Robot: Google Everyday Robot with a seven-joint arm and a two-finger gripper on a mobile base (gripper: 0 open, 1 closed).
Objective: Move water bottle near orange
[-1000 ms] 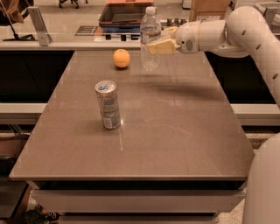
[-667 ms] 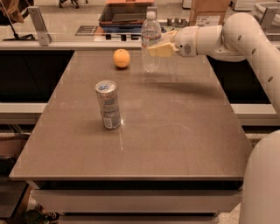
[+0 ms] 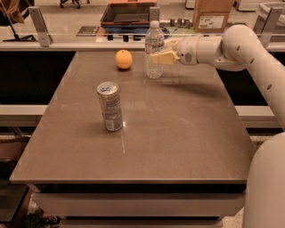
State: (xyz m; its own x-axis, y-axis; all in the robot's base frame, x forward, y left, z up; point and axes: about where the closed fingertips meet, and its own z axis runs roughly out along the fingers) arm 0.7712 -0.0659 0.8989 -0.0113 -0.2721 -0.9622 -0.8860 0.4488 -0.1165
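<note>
The water bottle [image 3: 154, 48], clear with a white cap, stands upright at the far middle of the table, its base on or just above the surface. My gripper [image 3: 161, 56] reaches in from the right and is shut on the bottle's middle. The orange [image 3: 124, 59] lies on the table just left of the bottle, a small gap apart.
A silver drink can [image 3: 110, 106] stands upright left of the table's [image 3: 178, 147] centre, nearer the front. My white arm [image 3: 231, 46] spans the far right. Behind the table are a counter with a tray [image 3: 128, 13] and a cardboard box [image 3: 212, 13].
The gripper has lowered the bottle toward the table surface beside the orange. The can and the orange have not moved.
</note>
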